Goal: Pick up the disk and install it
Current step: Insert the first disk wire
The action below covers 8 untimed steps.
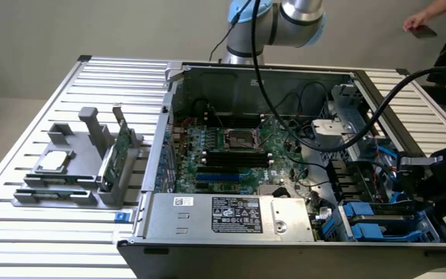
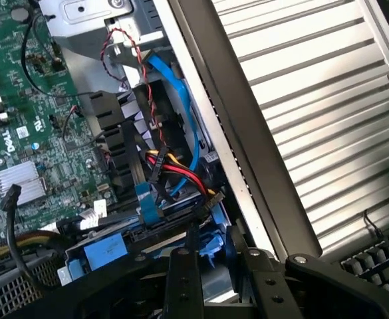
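Note:
My black gripper [image 1: 431,181] hangs over the drive bay [image 1: 378,224] in the open computer case's corner, at the exterior view's lower right. In the wrist view its two dark fingers [image 2: 184,282] stand upright, with the gripper [image 2: 212,260] closed on a narrow silver-grey piece with a blue plastic edge, the disk [image 2: 215,287], held edge-on. The disk sits just above blue rails [image 2: 106,252] inside the bay. Most of it is hidden behind the fingers and the gripper body.
Red, yellow and blue cables [image 2: 174,174] cross right beside the bay. The green motherboard [image 1: 238,152] and the silver power supply [image 1: 231,216] fill the case. A grey holder [image 1: 68,174] at the exterior view's left carries a chip and a green card. A person's hand [image 1: 420,23] shows at the upper right.

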Tool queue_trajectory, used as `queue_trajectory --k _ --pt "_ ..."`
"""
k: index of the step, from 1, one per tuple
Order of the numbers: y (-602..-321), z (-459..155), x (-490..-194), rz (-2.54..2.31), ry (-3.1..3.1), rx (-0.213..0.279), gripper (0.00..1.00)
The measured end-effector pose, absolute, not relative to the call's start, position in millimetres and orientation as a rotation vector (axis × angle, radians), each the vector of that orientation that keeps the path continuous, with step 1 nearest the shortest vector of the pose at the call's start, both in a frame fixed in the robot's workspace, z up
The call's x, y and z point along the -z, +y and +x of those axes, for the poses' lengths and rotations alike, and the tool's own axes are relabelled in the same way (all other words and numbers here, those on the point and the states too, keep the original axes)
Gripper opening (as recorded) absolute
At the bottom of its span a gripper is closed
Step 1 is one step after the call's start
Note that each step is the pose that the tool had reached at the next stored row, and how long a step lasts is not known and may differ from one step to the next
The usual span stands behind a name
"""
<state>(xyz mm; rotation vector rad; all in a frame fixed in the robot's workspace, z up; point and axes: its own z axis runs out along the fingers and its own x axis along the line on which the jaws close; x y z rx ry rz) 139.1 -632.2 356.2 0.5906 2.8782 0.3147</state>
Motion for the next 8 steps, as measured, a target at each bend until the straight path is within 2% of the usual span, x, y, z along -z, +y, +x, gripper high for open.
queue_trajectory --k 3,8 --pt "-632.2 139.1 -356.3 0.633 2.867 -0.344 0.30" --pt "-632.2 139.1 -356.2 0.728 2.839 -0.352 0.30"
